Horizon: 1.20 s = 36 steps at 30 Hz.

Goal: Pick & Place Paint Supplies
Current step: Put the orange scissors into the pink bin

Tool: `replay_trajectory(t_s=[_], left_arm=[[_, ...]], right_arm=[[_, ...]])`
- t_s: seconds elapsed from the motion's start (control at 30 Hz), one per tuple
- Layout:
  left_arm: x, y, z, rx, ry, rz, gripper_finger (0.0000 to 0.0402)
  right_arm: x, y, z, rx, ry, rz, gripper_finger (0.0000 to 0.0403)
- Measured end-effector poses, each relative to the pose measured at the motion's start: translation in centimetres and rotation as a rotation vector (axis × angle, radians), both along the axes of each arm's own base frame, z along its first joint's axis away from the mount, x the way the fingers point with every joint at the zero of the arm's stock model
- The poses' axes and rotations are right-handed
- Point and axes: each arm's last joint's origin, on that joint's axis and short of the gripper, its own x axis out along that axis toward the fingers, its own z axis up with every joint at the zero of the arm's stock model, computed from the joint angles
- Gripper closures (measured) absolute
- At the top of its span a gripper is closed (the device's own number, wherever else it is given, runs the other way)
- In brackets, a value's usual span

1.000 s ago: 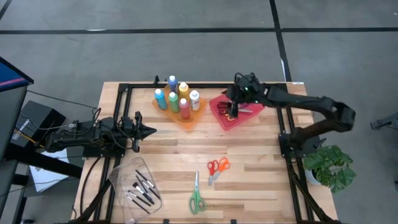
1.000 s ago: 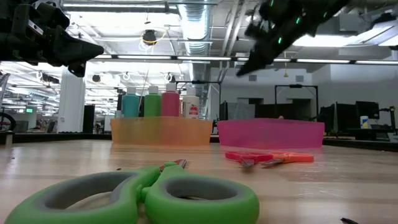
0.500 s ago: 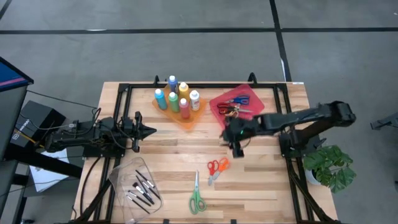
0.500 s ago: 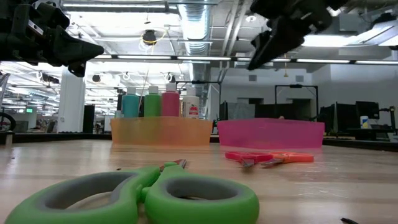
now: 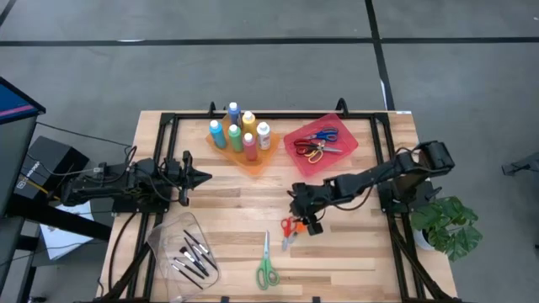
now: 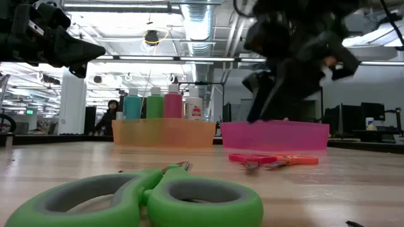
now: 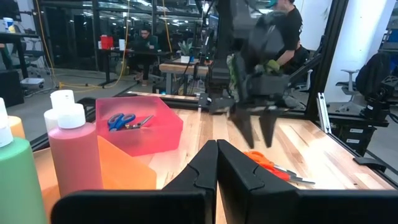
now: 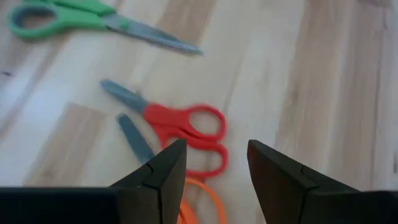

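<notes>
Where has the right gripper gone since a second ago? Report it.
Yes: the right gripper moved from over the red tray down to the red scissors.

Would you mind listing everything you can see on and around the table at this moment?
paint bottles: six; blue, green, yellow, pink, white; upright in the orange tray.
scissors in red tray: blue and red pairs, in the red tray.
red scissors: one; on the table under the right claw.
orange scissors: one; beside the red pair.
green scissors: one; near table edge.
brushes: several, dark; in the clear tray.
plant: green; off the table's right side.
left claw: shut, hovering left.
right claw: open, above the red scissors.
</notes>
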Motion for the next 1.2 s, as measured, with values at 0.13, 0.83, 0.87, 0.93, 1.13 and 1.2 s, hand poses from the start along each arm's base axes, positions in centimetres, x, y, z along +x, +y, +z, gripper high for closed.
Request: replay_trajectory(t_s=[0.13, 0.83, 0.87, 0.93, 1.13, 1.2], left_arm=[[0.0, 0.0, 0.0, 0.000, 0.000, 0.000, 0.0401], [0.0, 0.0, 0.0, 0.000, -0.001, 0.000, 0.0401], [0.0, 0.0, 0.0, 0.000, 0.000, 0.000, 0.0401], [0.0, 0.0, 0.0, 0.000, 0.000, 0.000, 0.0401], [0.0, 0.0, 0.0, 0.000, 0.000, 0.000, 0.0401], [0.0, 0.0, 0.0, 0.000, 0.000, 0.000, 0.0401]], right_arm=[[-1.1, -1.1, -1.9, 0.054, -0.052, -0.036, 0.0237], [-5.6, -2.5, -5.3, 0.083, -0.203, -0.076, 0.0237], [-5.5, -2.4, -5.5, 0.084, -0.204, -0.075, 0.0237], [-5.5, -2.3, -5.9, 0.083, -0.198, -0.070, 0.0237], [-4.9, -1.9, -7.7, 0.088, -0.189, -0.060, 0.0237], [-4.9, -1.9, -8.1, 0.089, -0.185, -0.060, 0.0241]])
